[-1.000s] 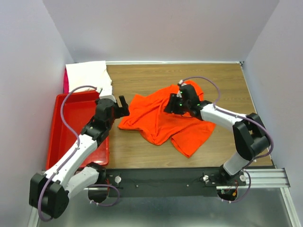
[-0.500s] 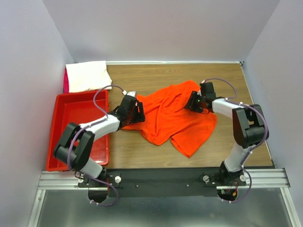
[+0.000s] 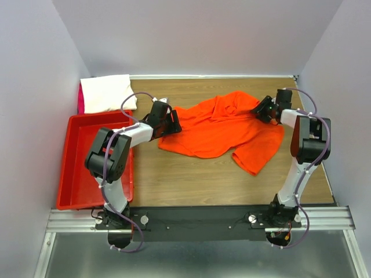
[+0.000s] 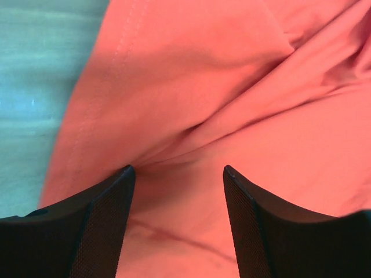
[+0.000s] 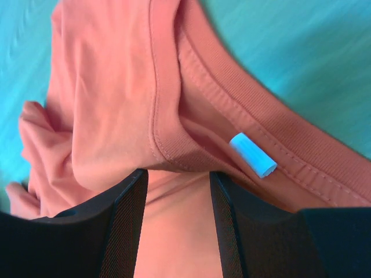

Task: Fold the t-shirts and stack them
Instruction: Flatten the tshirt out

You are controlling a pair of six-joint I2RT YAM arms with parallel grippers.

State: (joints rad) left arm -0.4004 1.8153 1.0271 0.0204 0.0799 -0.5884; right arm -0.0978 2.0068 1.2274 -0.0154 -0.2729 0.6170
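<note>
Fingers (image 4: 87,231) on orange tee (image 3: 220,124), wooden table (image 3: 191,179)

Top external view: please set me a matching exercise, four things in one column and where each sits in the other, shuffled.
Things:
1. orange-red t-shirt
2. white t-shirt
3. red bin
4. right tool

Places:
a. far left corner of the table
b. along the table's left edge, nearer the arm bases
c. crumpled across the middle of the table
d. at the orange-red shirt's collar, on the far right side

Pairs: 1-c, 2-a, 3-b, 4-d
</note>
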